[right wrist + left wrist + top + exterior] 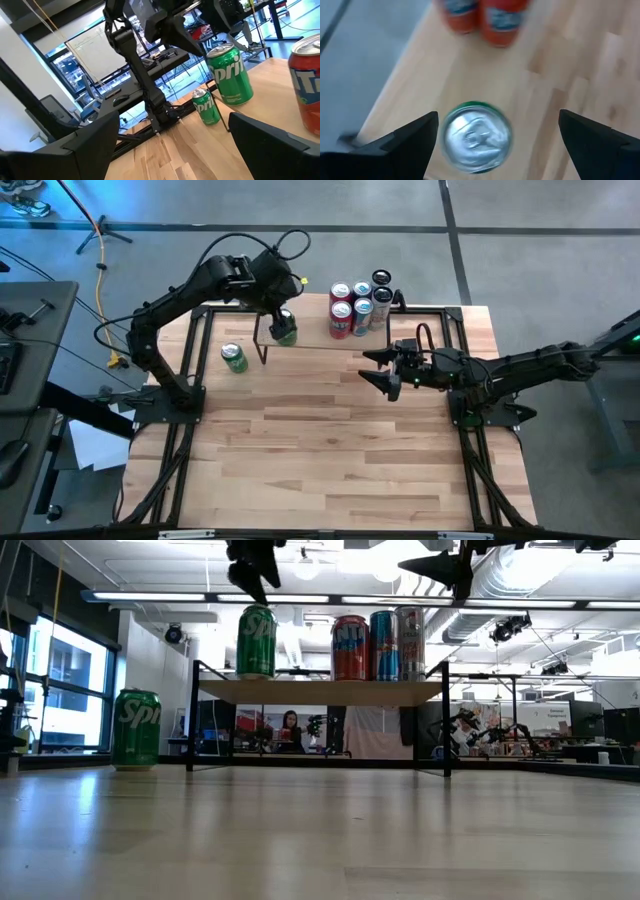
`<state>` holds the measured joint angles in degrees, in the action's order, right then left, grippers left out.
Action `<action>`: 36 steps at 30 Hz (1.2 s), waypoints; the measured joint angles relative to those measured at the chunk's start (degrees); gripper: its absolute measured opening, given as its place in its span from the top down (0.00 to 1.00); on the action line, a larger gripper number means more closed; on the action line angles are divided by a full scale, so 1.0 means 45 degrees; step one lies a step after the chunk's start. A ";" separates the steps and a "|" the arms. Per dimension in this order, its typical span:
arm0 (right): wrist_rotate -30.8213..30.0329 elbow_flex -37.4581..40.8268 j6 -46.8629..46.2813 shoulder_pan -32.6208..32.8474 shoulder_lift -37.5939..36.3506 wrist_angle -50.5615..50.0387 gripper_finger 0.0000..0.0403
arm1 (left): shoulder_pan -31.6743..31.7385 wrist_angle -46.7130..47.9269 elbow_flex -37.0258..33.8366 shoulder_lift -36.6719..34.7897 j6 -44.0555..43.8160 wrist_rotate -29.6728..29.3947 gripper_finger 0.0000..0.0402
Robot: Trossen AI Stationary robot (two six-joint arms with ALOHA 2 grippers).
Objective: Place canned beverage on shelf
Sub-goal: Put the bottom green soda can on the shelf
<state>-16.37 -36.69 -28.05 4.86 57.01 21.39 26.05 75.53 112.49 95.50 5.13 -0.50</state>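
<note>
High view: left gripper [283, 313], jaws apart, is hovering over the shelved green can [286, 330]; lifting crookedly risks toppling it off the shelf [310, 332].

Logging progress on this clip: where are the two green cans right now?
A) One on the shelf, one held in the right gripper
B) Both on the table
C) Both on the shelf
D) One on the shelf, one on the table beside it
D: one green can stands on the shelf under the open left gripper; the other green can stands on the table.
</note>
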 joint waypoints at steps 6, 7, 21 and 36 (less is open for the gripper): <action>0.0003 0.0000 0.0000 0.0000 0.0005 -0.0079 0.11 | 0.0024 0.0021 0.0000 0.0000 -0.3464 -0.1924 0.08; 0.0003 0.0000 0.0000 0.0000 0.0000 -0.0151 0.11 | 0.0047 0.0024 0.0000 0.0000 -0.4002 -0.2032 0.08; 0.0003 0.0004 -0.0092 -0.0004 0.0005 -0.0427 0.11 | 0.0023 0.0952 0.0000 0.0025 -0.8505 -0.2785 0.09; 0.0003 0.0002 -0.0097 -0.0002 0.0005 -0.0427 0.11 | -0.0643 0.0965 0.0000 0.0808 -0.9231 -0.3091 0.09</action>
<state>-16.36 -36.68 -28.49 4.85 57.04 19.46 23.16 79.87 112.49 99.14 -36.41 -14.42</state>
